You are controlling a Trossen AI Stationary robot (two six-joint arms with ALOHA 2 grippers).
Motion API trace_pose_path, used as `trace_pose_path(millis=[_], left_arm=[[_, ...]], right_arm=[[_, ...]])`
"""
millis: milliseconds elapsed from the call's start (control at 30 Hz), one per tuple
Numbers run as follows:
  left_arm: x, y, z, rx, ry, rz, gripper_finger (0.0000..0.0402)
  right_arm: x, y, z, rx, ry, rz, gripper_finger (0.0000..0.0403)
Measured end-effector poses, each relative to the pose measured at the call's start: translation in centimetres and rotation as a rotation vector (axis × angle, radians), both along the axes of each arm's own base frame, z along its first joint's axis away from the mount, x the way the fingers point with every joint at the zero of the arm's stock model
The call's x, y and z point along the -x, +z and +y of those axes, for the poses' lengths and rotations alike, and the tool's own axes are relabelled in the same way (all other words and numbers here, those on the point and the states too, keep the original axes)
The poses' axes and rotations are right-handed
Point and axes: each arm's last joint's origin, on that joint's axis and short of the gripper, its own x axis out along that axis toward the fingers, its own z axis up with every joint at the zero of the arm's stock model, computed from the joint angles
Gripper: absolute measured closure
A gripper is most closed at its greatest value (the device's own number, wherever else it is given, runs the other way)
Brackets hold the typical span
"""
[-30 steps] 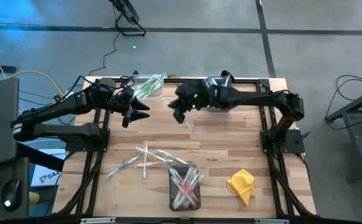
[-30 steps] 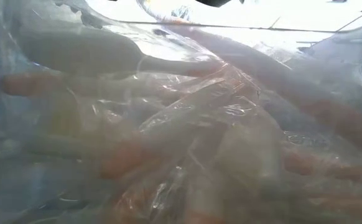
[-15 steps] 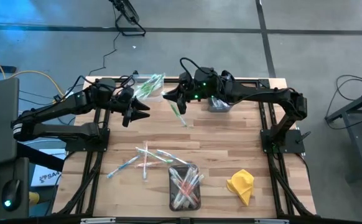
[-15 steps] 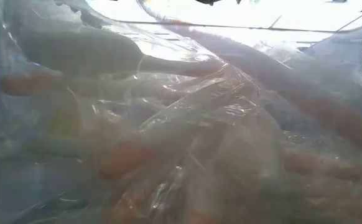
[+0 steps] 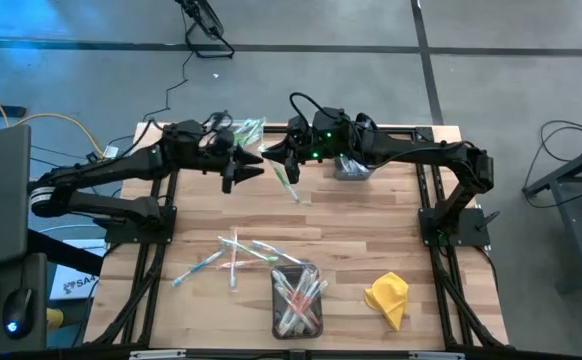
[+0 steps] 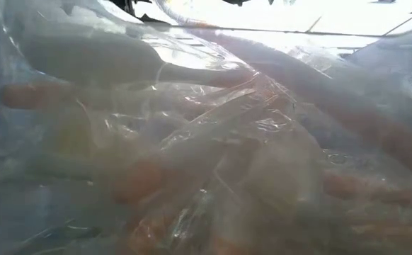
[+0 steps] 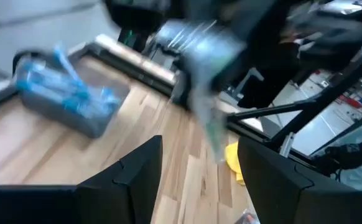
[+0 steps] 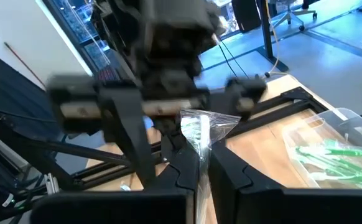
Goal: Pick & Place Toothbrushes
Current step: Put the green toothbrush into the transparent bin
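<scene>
Right gripper (image 5: 271,157): raised over the table's far middle, jaws closed on 1 wrapped toothbrush (image 5: 288,181) hanging below it.
Left gripper (image 5: 246,166): just beside it, facing it, jaws open, empty.
Loose toothbrushes (image 5: 233,254): near front.
3 bins: front bin (image 5: 297,300), far bin (image 5: 239,137), right bin (image 5: 351,168).

I count three bins (image 5: 297,300); five loose toothbrushes (image 5: 233,255) near me; one held; one yellow cloth (image 5: 387,297).

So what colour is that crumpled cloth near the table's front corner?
Yellow: the cloth shows best in the high view.
</scene>
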Motion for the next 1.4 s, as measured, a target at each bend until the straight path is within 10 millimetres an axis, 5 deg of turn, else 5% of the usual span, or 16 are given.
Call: trace_pose_path(millis=[467,1000,1400], left_arm=[[-3.0,-3.0,1.0,0.173,-0.005,0.119,0.0197],[-4.8,-2.2,1.4,0.043,-0.056,-0.061,0.0197],[-4.8,-1.4,1.3,0.002,-0.104,-0.134,0.0197]], right_arm=[[0.1,0.5,-0.6,0.007,0.032,-0.054,0.0392],[0.3,0.9,-1.6,0.016,0.013,-0.084,0.0392],[4.2,4.5,-3.9,0.036,0.080,-0.178,0.0392]])
